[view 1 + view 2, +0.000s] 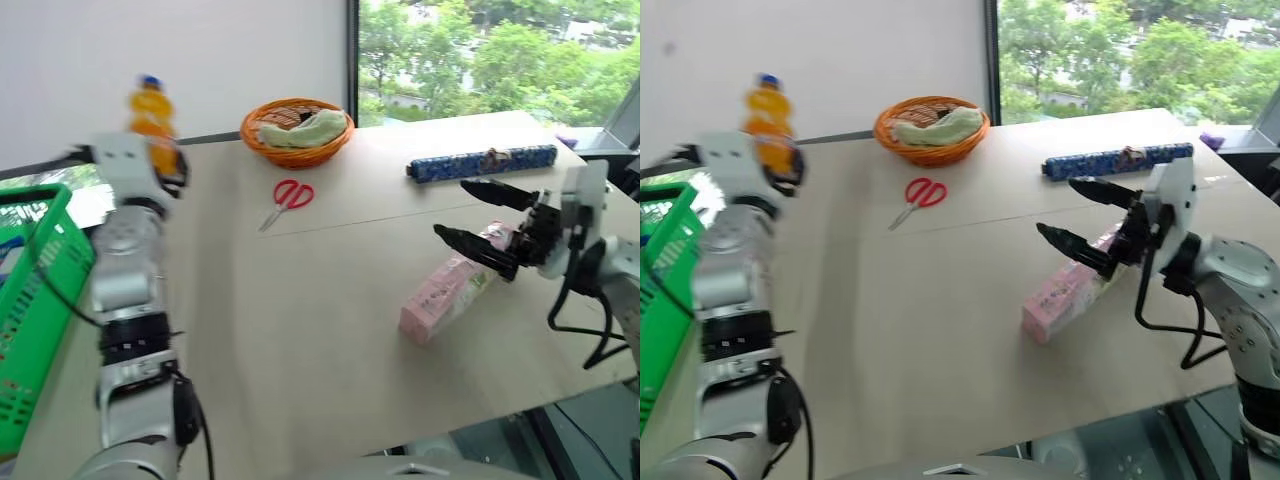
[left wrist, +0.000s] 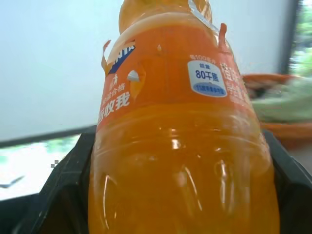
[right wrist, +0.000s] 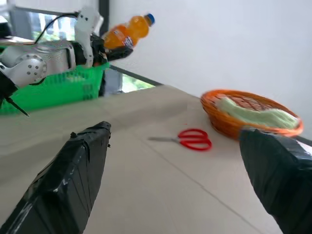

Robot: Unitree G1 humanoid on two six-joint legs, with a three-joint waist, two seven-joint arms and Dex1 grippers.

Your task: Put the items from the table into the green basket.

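Observation:
My left gripper (image 1: 163,158) is shut on the orange-drink bottle (image 1: 151,118) and holds it upright in the air at the far left, above the table (image 1: 300,340) and beside the green basket (image 1: 35,290). In the left wrist view the bottle (image 2: 180,146) sits between the two black fingers (image 2: 63,195). The long pink pack (image 1: 445,292) lies on the table at the right. Just above its far end hangs my right gripper (image 1: 452,208), open with nothing between its fingers (image 3: 73,175).
A round orange wicker basket (image 1: 297,130) with a pale green cloth stands at the back. Red scissors (image 1: 288,198) lie in front of it. A long dark blue pack (image 1: 480,162) lies at the back right. The table's front edge runs close below the pink pack.

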